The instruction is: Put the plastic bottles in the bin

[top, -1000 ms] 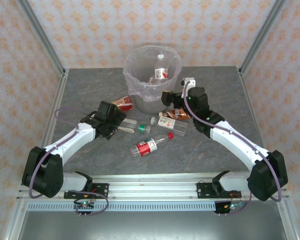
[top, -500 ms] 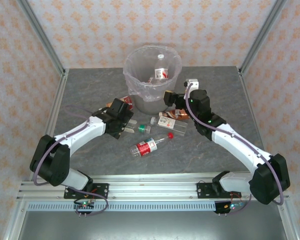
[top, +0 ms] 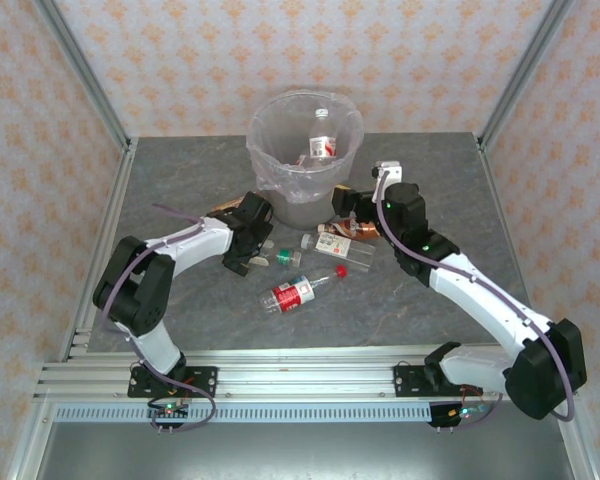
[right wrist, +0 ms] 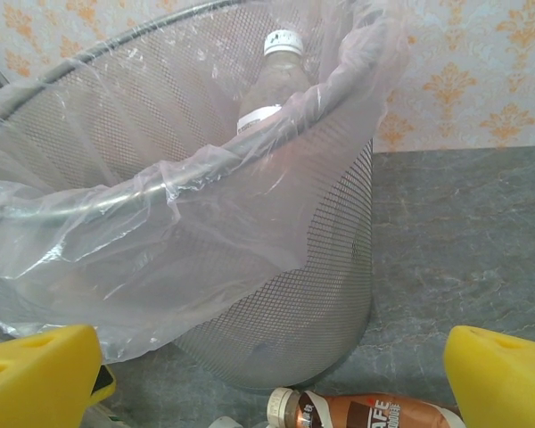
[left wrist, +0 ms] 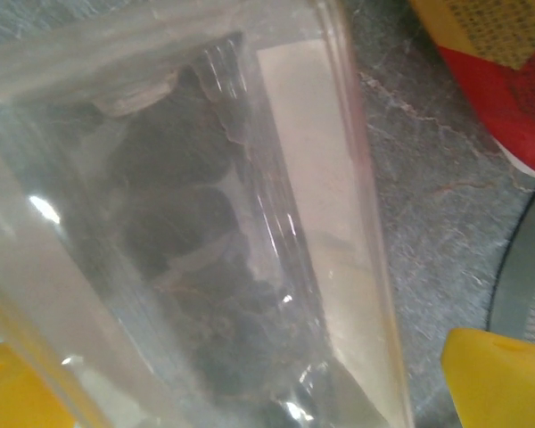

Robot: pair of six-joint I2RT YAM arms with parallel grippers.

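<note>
The bin (top: 280, 190) stands at the back middle of the table, with a white-capped bottle (top: 321, 140) upright inside it. My left gripper (top: 254, 250) is open and straddles a clear, green-capped bottle (top: 276, 257) lying on the table. This bottle (left wrist: 205, 223) lies between the yellow fingertips (left wrist: 499, 374) in the left wrist view. My right gripper (top: 342, 205) is open and empty, facing the bin (right wrist: 276, 303) just above a brown bottle (right wrist: 366, 415). The brown bottle (top: 358, 230), a white-labelled one (top: 340, 247) and a red-labelled one (top: 295, 293) lie loose.
A red-and-yellow labelled bottle (top: 230, 208) lies left of the bin, partly under my left arm; its label (left wrist: 499, 71) is just beyond the clear bottle. Metal frame posts stand at the table's back corners.
My left arm has swung right and forward, bringing its open gripper over the clear green-capped bottle. My right gripper has drifted slightly right, staying open.
</note>
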